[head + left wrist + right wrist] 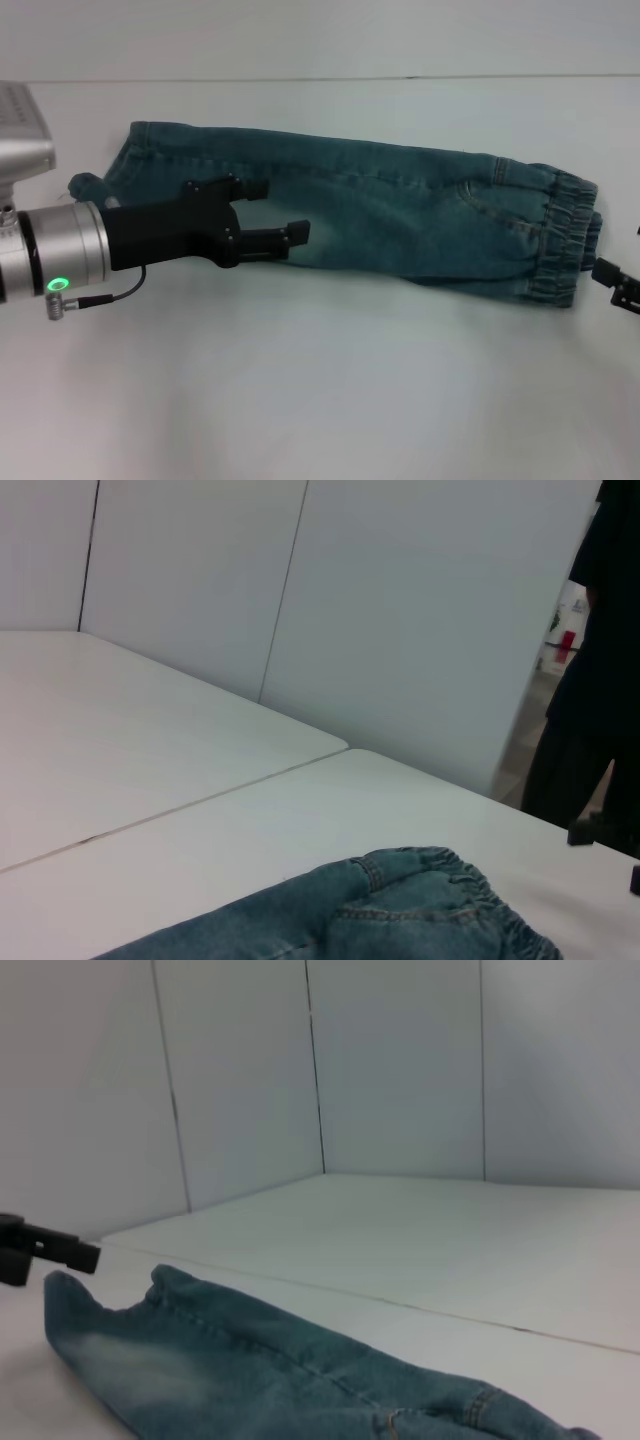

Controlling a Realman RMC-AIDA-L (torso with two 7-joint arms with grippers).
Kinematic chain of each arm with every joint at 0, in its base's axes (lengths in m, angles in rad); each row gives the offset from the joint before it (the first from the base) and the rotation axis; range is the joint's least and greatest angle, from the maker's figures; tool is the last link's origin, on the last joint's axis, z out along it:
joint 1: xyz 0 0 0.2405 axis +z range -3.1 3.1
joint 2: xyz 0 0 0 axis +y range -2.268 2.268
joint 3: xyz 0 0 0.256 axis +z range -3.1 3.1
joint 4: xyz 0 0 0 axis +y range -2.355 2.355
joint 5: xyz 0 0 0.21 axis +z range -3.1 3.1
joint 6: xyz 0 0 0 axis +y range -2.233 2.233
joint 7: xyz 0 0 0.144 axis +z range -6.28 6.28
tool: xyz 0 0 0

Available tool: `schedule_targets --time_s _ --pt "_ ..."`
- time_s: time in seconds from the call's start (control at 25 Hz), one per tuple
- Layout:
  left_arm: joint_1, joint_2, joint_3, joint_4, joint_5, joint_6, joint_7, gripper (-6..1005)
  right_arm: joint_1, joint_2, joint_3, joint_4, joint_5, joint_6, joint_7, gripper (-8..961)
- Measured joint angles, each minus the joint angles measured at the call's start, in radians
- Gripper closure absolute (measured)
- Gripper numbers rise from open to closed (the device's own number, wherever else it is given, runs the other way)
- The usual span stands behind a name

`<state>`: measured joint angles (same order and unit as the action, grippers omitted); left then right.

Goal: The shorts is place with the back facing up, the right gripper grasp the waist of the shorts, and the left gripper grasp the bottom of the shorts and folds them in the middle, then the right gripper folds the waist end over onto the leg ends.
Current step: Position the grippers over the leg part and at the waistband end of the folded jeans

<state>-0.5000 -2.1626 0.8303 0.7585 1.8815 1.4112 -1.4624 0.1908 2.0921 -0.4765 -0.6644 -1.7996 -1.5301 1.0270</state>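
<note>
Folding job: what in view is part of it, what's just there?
Job: shorts, folded lengthwise; left gripper, open above the leg ends; right gripper at the right edge by the waist.
Just there: white table; wall panels.

Left gripper (278, 211): matte black angular body with two slim black jaws, on a silver cylindrical wrist with a black ring, lit green indicator, small silver connector and thin black cable looping out; right gripper (620, 282): only a black tip shows at the frame edge.
</note>
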Motion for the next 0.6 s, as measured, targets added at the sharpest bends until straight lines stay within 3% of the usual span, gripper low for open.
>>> schedule_targets --time_s 0.28,0.6 --pt "0.015 0.002 -0.008 0.028 -0.001 0.062 -0.001 79 -0.002 0.002 0.066 0.122 0.002 0.020 -0.164 41" --pt "0.026 0.003 -0.009 0.080 0.004 0.121 -0.026 79 -0.011 -0.008 0.110 0.117 -0.010 0.050 -0.112 43"
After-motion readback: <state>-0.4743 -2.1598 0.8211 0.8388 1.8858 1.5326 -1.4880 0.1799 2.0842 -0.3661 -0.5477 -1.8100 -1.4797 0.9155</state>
